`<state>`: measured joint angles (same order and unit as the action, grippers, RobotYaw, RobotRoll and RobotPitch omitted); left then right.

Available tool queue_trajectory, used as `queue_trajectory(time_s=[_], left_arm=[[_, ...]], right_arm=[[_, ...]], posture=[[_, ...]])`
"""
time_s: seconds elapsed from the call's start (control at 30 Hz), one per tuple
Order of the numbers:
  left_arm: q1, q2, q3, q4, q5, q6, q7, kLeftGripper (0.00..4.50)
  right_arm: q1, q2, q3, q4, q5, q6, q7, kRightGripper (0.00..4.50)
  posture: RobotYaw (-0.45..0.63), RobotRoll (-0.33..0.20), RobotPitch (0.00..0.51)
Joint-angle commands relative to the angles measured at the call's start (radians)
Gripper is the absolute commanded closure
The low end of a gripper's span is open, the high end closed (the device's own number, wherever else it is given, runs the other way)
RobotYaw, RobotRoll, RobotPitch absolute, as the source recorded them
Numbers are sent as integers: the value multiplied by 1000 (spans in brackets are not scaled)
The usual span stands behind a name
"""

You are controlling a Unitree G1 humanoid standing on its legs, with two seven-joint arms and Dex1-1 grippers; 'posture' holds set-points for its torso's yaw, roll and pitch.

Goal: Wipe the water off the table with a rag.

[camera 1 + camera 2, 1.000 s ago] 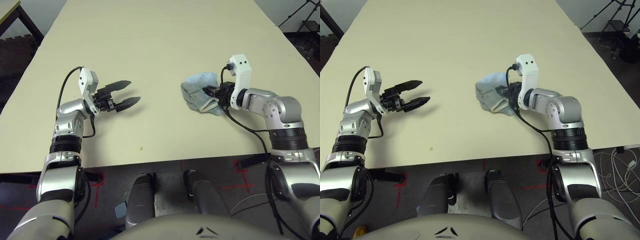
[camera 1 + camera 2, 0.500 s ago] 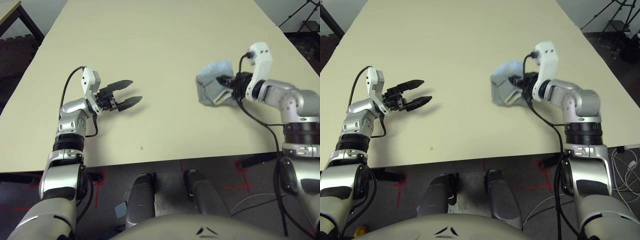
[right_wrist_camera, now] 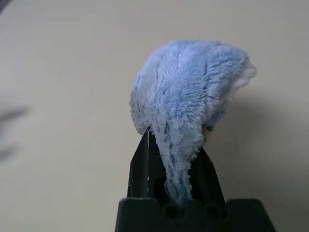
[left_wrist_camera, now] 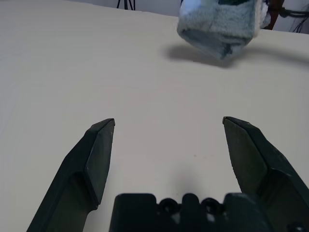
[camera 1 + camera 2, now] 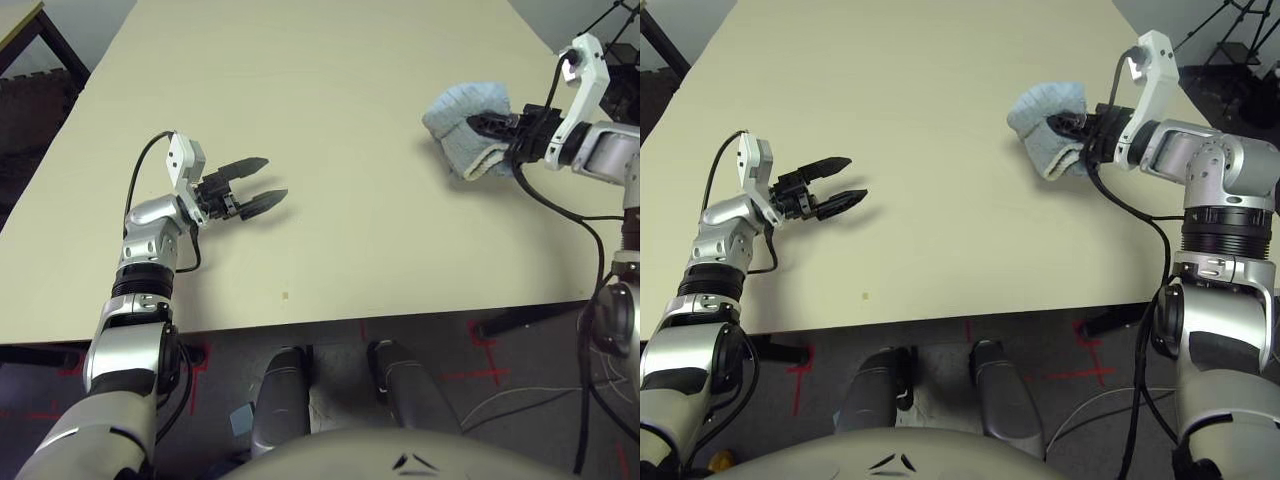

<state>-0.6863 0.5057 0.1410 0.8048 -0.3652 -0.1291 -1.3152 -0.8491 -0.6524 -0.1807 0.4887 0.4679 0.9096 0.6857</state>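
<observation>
The rag [image 3: 188, 101] droops soft and light from my right gripper [image 5: 1072, 124], pinched tight through a thick fold, which I judge a secure hold for floppy terry. That arm reaches out with the rag lifted just above the table [image 5: 330, 90], near its right edge. My left gripper [image 5: 256, 186] hovers spread wide, well apart from the rag.

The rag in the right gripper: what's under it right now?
The rag hangs lifted in the right gripper, its shadow on bare table below. No water marks show there; a finger's tip shows on top of the cloth.
</observation>
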Motion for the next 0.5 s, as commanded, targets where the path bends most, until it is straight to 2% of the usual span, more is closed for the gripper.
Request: queue_trajectory(time_s=[0.03,0.27,0.5], left_arm=[[-16,-4,-1,32,15,-17,-3,0],[-25,-3,5,49,17,-33,6,0],[-9,-2,12,31,15,-36,20,0]], right_arm=[[-40,-13,24,120,-63,-104,23,4483],[-91,-12,60,386,-204,-362,15,4483],[-88,-1,122,521,-347,-625,-2,4483]], posture=[[-214,0,127],[-204,0,125],[-199,0,125]])
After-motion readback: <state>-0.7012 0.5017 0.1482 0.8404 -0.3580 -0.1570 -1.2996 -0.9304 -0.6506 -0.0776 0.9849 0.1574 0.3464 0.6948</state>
